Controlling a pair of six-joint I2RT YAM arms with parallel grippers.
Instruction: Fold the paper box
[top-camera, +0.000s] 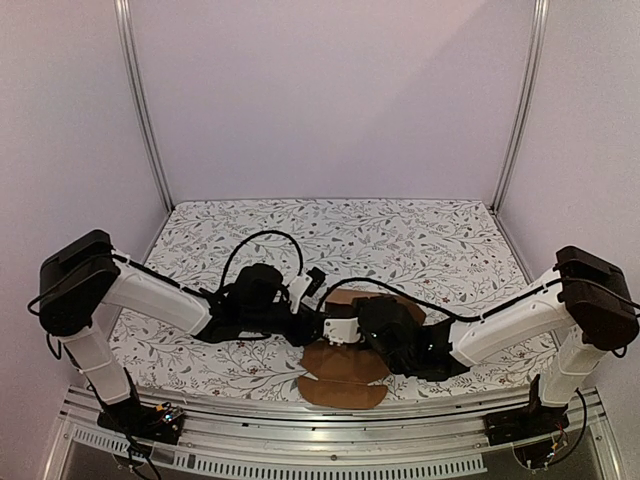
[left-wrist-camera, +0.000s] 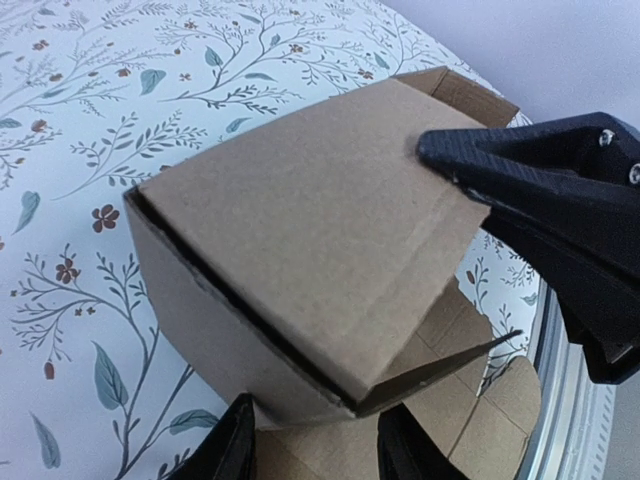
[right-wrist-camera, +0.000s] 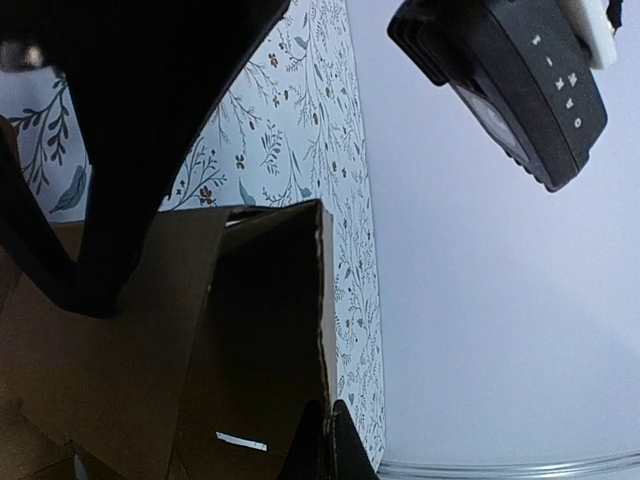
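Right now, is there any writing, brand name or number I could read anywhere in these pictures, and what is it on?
On the black casing: a few white letters, tilted and too blurred to read for certain.
On the cardboard box: no print at all.
On the flowered tablecloth: only the leaf pattern, no words.

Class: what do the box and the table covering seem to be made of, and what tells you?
Paper box: brown cardboard, matte; raw fibrous edges and creased folds. Table covering: probably printed cloth or vinyl, floral pattern, low sheen.
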